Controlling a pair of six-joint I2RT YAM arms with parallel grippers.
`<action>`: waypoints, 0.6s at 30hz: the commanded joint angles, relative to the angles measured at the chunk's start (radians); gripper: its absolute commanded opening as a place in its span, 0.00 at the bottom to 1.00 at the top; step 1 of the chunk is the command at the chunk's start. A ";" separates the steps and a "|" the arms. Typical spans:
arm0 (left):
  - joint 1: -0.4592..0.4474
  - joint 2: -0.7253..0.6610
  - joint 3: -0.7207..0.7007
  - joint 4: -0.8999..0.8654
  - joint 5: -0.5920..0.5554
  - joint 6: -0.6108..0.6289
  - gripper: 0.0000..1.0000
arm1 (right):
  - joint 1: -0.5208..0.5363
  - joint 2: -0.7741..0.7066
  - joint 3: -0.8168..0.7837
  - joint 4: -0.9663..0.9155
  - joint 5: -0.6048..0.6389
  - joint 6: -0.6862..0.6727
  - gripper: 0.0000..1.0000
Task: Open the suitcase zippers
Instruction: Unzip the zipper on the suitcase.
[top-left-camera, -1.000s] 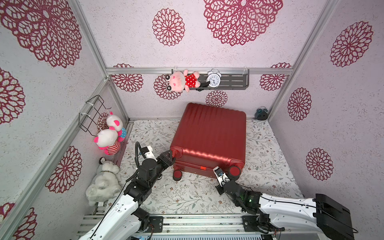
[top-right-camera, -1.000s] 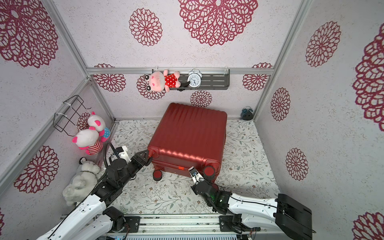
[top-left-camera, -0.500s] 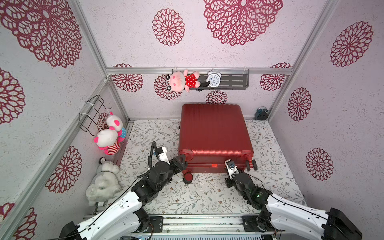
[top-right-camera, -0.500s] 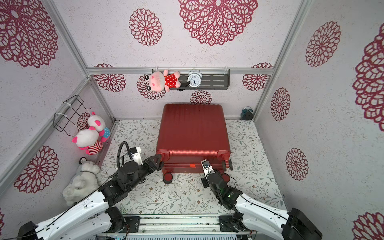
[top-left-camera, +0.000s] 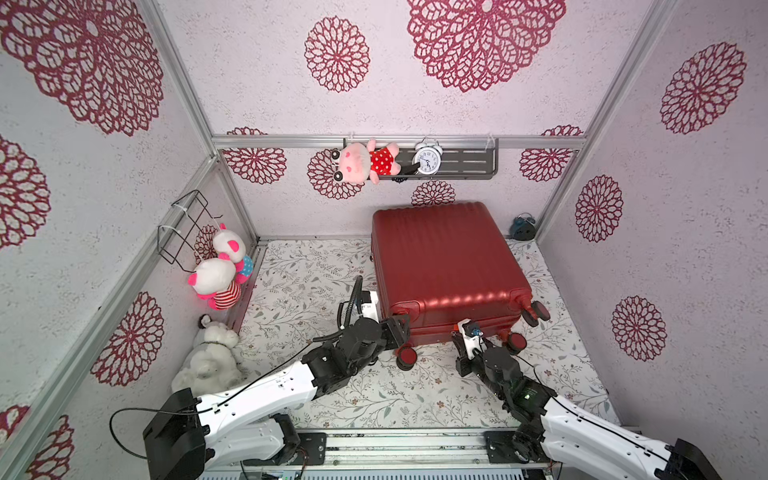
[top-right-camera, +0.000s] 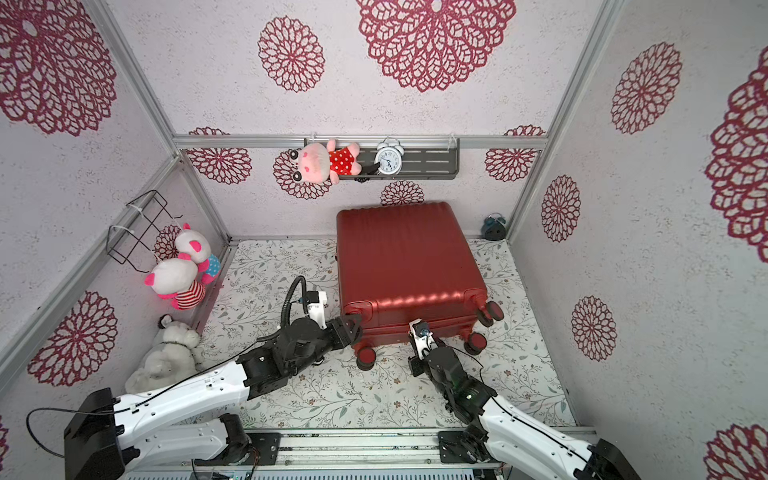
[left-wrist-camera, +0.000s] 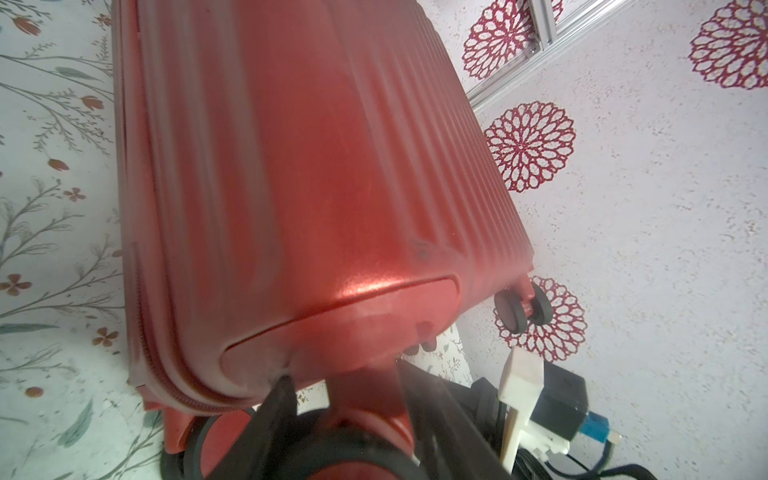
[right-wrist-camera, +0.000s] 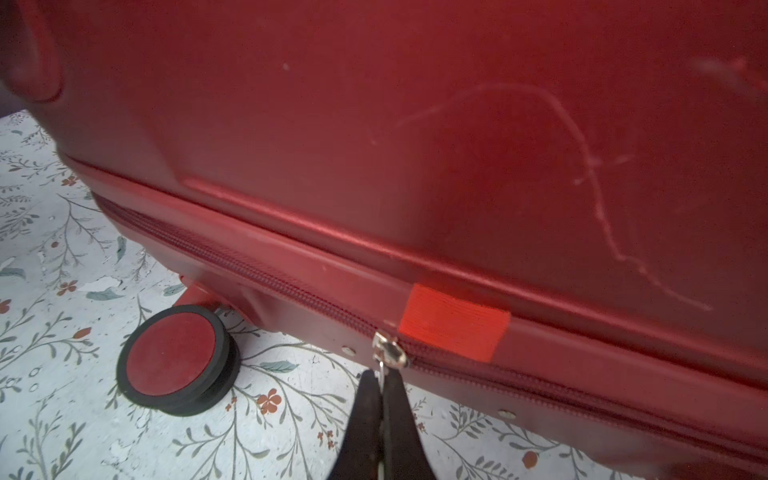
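Right jaws are pinching shut on the zipper pull (right-wrist-camera: 388, 353). Left jaws, half-open, are clamping the corner wheel mount (left-wrist-camera: 361, 407). The suitcase (top-left-camera: 444, 257) is lying toward the desk's (top-left-camera: 299, 291) back edge, having swung a little, wheels still facing the front edge. The zippers (right-wrist-camera: 249, 266) are still looking closed, so I judge pulling is only starting.

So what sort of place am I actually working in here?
Probably a mock-up test booth dressed as a child's bedroom: wallpapered panels in bare aluminium framing, a plush pig and alarm clock on a wall shelf, the suitcase on a floral floor sheet.
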 joint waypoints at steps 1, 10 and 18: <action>-0.057 0.061 0.040 0.058 0.183 0.003 0.33 | 0.038 -0.014 0.003 0.049 -0.180 -0.009 0.00; -0.076 0.096 0.059 0.072 0.160 0.009 0.33 | 0.144 0.070 0.005 0.141 -0.120 -0.010 0.00; -0.088 0.089 0.044 0.093 0.145 0.006 0.33 | 0.261 0.219 0.070 0.217 -0.054 -0.022 0.00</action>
